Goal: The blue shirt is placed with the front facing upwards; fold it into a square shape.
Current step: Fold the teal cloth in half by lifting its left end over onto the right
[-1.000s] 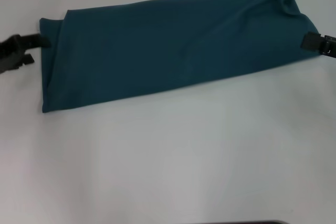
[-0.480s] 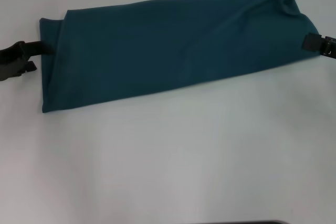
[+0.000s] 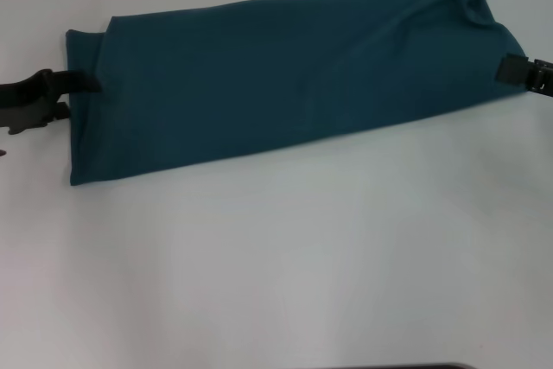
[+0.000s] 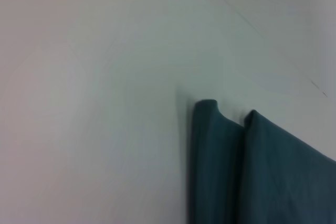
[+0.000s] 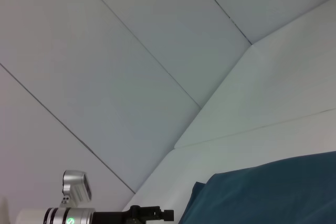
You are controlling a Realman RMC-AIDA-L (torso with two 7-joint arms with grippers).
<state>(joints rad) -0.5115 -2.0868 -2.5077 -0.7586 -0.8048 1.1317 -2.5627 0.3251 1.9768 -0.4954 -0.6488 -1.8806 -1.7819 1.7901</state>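
Creeping inward since the earlier frames, left end effector (image 3: 86,85) now reaches over the left edge of the dark teal-blue cotton shirt (image 3: 285,75), already a long band across the plain white counter (image 3: 302,265); right end effector (image 3: 516,70) hovers above the opposite end. Neither grip is closed. Squaring folds remain; pale panelled walls behind.

Plain white table (image 3: 276,265) below; pale panelled wall (image 5: 131,51) with thin seams behind

A bare test lab: a plain white counter (image 3: 276,274) set against white panelled walls (image 5: 131,66), with no furnishings visible
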